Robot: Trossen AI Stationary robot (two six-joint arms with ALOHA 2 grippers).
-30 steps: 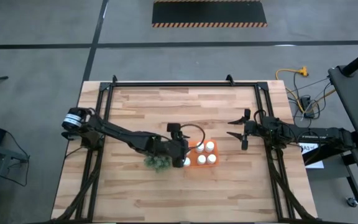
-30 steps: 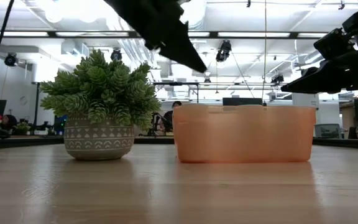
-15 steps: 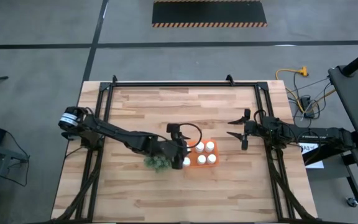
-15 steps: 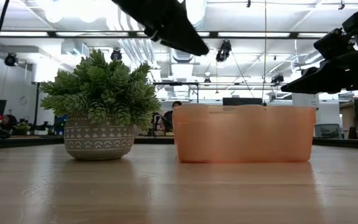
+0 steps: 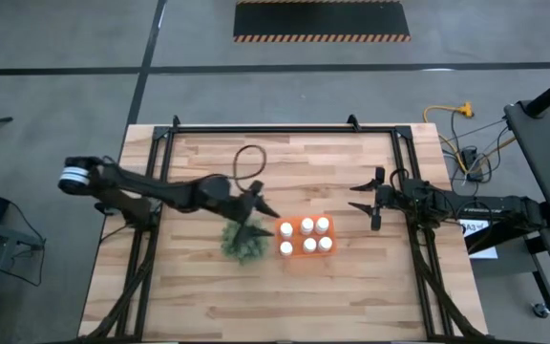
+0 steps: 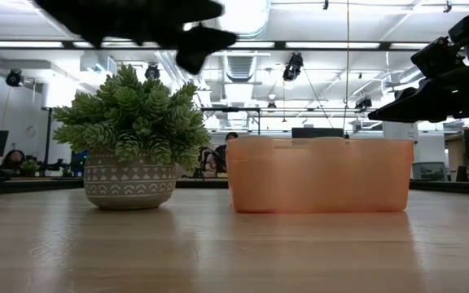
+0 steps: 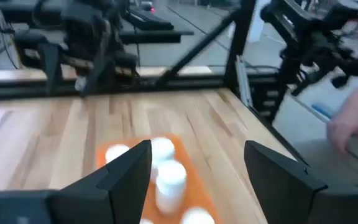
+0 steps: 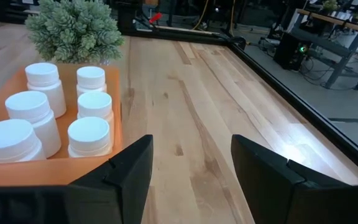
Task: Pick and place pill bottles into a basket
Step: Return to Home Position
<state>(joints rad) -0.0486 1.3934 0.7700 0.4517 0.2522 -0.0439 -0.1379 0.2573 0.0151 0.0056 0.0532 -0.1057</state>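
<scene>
Pill bottles [image 5: 306, 225] all in basket [image 6: 320, 175]; left jaws open, empty, above plant [image 6: 133, 122]; right jaws open, off aside. Risk: clipping plant heading home, toppling it.

1. Pill bottles [image 5: 309, 246]: six white capped cylinders, upright, two rows of three inside basket.
2. Basket [image 6: 320, 175]: orange, rectangular, flat on worktop [image 5: 256, 162], just beside left end effector [image 5: 269, 222], apart from right end effector [image 5: 353, 197].

6 pill bottles [image 5: 308, 245] stand in 1 orange basket [image 6: 320, 175] near the middle of the high view. 1 potted plant [image 5: 242, 246] is just left of it. There are 2 grippers: left gripper [image 5: 267, 220] above the plant, right gripper [image 5: 359, 197] right of the basket. 1 wooden table [image 5: 208, 296].
</scene>
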